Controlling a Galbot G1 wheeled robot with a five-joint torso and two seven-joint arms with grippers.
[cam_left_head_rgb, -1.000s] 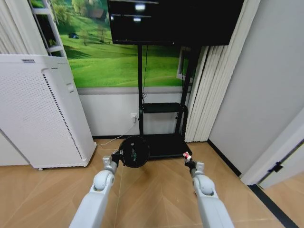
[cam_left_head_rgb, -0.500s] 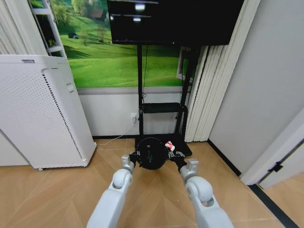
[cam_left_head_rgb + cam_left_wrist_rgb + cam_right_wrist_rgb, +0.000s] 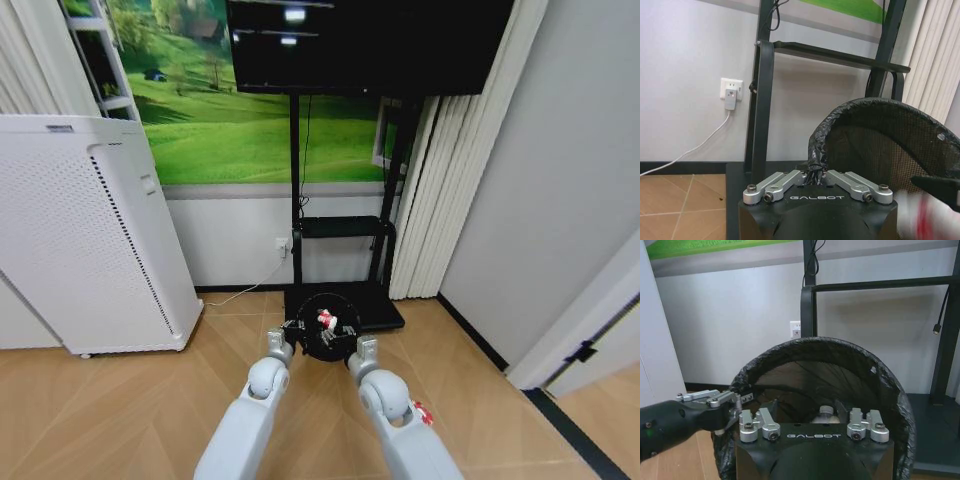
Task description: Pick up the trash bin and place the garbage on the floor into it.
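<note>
The trash bin (image 3: 327, 335), black mesh with a black bag liner, hangs above the floor (image 3: 130, 400) in front of me. My left gripper (image 3: 293, 328) is shut on its rim (image 3: 815, 167). My right gripper (image 3: 343, 336) is at the bin's mouth, its linkages spread open in the right wrist view. A red-and-white piece of garbage (image 3: 324, 320) sits in the opening and is blurred in the left wrist view (image 3: 920, 220). A clear bottle with a white cap (image 3: 826, 412) lies inside the bin. Another red-and-white speck (image 3: 421, 411) shows beside my right forearm.
A black TV stand (image 3: 340, 228) with a low base (image 3: 380, 312) stands right behind the bin. A tall white perforated appliance (image 3: 90, 240) is at the left, with pleated curtains (image 3: 425, 200) and a grey wall at the right. A wall socket with a cable (image 3: 731, 93) is low on the wall.
Both arms have swung inward. The bin has shifted right toward the centre, and the right gripper has carried the red-and-white piece left to the bin's mouth and let go of it.
</note>
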